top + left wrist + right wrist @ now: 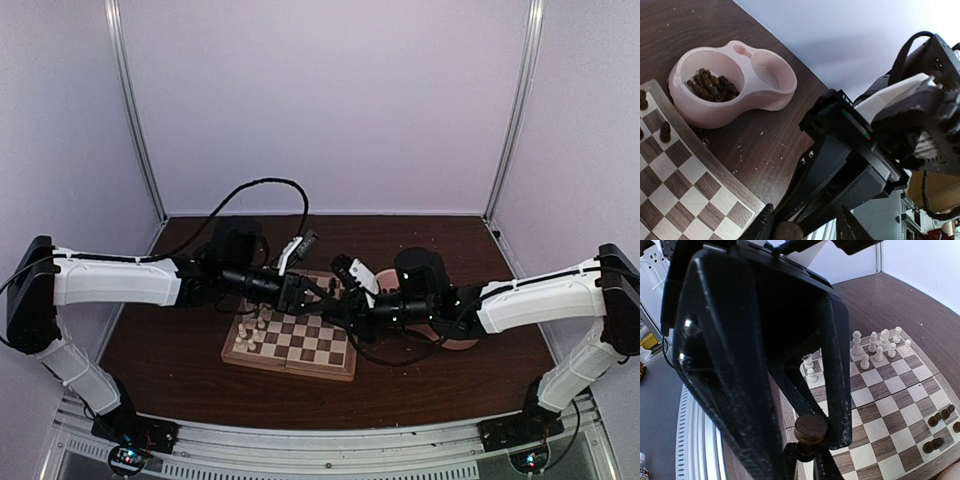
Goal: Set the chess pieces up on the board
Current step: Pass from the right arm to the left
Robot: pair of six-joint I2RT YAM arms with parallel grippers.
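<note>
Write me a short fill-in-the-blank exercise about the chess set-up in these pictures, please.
1. One compartment of the pink double bowl holds ____ chess pieces.
2. In the top view, the group of pieces at the left end of the board is ____ in colour.
3. In the top view, the bowl lies beside the board on the ____ arm's side.

Missing words: dark; cream; right.

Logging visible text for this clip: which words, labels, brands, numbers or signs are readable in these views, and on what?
None can be read.
The board, the pink double bowl and the held dark chess piece bear no writing.
The clutter beyond the table is too blurred to show any label.
</note>
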